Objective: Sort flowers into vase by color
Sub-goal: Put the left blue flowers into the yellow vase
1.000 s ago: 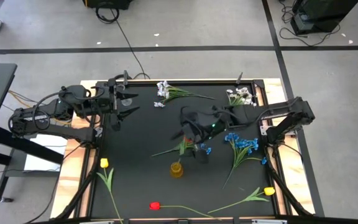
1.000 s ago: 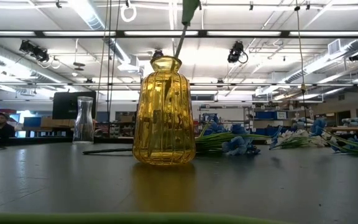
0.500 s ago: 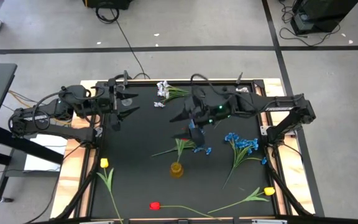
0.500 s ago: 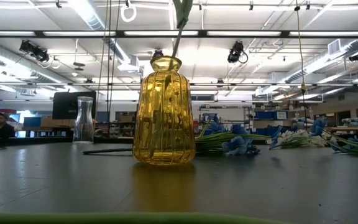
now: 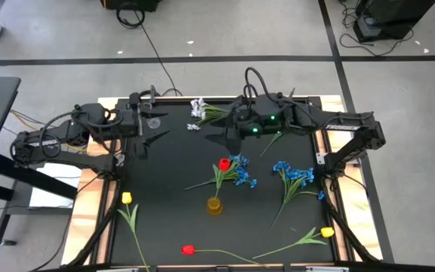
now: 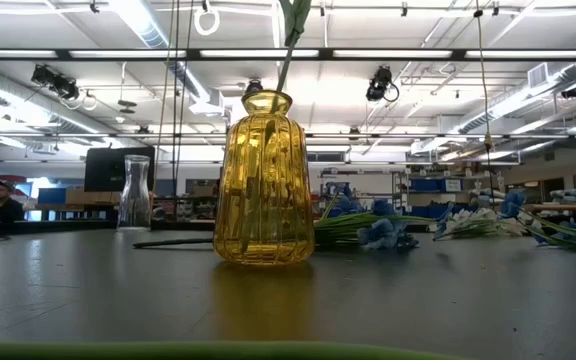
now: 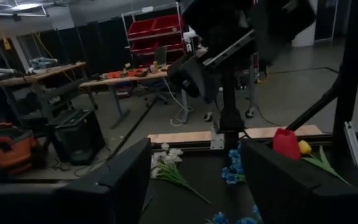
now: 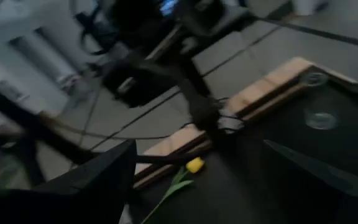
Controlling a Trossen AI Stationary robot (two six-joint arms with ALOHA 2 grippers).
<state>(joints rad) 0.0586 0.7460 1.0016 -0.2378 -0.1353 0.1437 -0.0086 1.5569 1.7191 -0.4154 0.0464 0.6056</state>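
Note:
A red tulip (image 5: 224, 164) stands with its stem (image 6: 286, 60) in the yellow vase (image 5: 214, 205) (image 6: 264, 180), leaning toward the far side. My right gripper (image 5: 225, 142) (image 8: 210, 180) hovers open and empty beyond it, over the table's far middle. My left gripper (image 5: 155, 126) (image 7: 204, 186) waits open at the far left; seen from above, the clear vase (image 5: 154, 121) lies between its fingers. On the table lie blue sprays (image 5: 241, 177) (image 5: 293, 174), a white spray (image 5: 198, 108), yellow tulips (image 5: 127, 198) (image 5: 327, 232) and another red tulip (image 5: 188, 249).
The black table top is framed by wooden borders (image 5: 104, 196). My right arm (image 5: 316, 125) stretches across the far right corner and hides what lies under it. The clear vase (image 6: 135, 192) stands far left. Bare dark surface (image 5: 168, 170) lies between the vases.
My right gripper has pulled back from above the yellow vase toward the far edge, leaving the red tulip behind. The tulip's stem stays in the vase neck, standing slightly steeper than before, and its blossom now shows uncovered. My left arm has kept its place, but its gripper has turned a little.

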